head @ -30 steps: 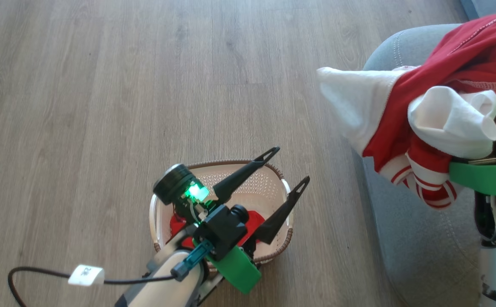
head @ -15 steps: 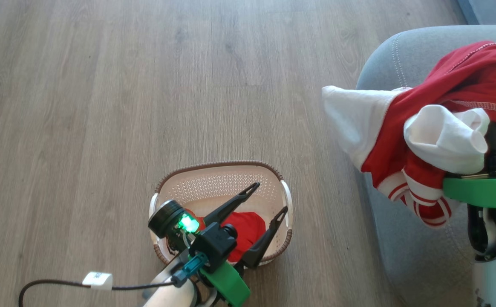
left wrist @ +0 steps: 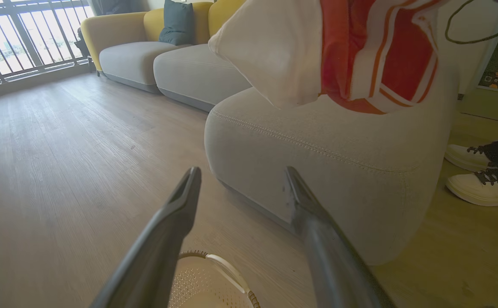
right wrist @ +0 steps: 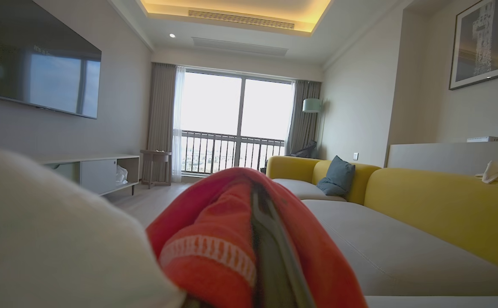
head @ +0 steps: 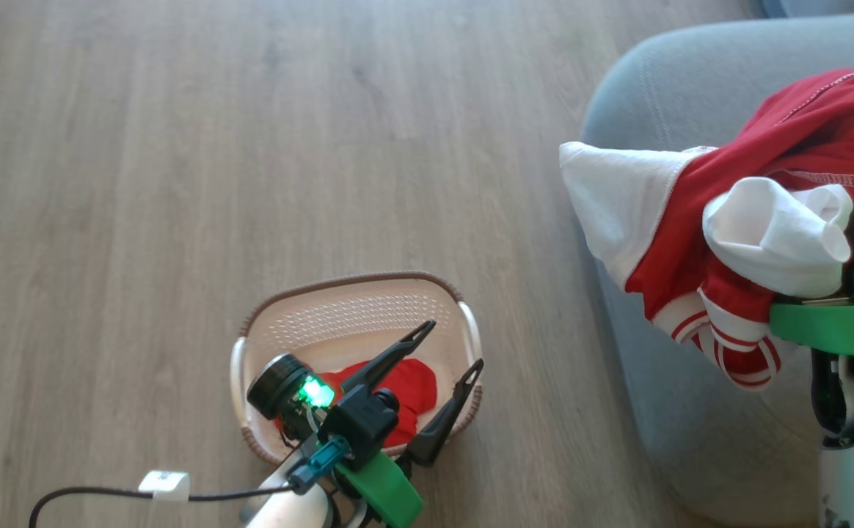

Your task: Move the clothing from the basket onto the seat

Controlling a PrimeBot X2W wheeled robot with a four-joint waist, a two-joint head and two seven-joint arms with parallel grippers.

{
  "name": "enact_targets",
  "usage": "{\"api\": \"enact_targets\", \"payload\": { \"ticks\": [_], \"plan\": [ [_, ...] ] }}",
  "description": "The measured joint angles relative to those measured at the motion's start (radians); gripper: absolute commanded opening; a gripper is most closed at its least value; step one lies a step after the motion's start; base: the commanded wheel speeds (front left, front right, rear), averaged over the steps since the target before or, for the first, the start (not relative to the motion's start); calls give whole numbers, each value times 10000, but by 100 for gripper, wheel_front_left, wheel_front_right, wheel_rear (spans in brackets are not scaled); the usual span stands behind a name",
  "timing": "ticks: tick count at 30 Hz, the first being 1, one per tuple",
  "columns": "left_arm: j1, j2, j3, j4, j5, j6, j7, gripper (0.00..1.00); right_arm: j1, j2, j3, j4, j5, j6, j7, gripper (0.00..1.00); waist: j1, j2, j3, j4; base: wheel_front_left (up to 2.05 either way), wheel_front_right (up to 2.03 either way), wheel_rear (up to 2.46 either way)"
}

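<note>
Right jaws: clamped on the red-and-white bundle, right side of head view, above the seat edge.
Left jaws: wide apart, empty, lower centre, over the basket.
Red garment: lies in the basket, just below the left jaws, so the left arm is nearer.

The clothing wraps the right gripper, hiding most of its jaws. The wrist of the left gripper covers part of the red garment and the near rim of the basket. The head view's right edge cuts the seat; the left wrist view's right edge cuts a person's shoes.
</note>
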Motion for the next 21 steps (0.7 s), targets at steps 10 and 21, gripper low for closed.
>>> {"api": "enact_targets", "payload": {
  "ticks": [10,21],
  "plan": [
    [-173,159,33,-10,2,0,2,100,-87,157,-228,-173,-2,0,0,0,0,0,672,-1373,0,0,0],
    [-699,639,-270,-418,2,-2,2,100,-316,320,-1143,-541,0,0,0,0,1,0,1508,-3391,0,0,0]
  ]
}}
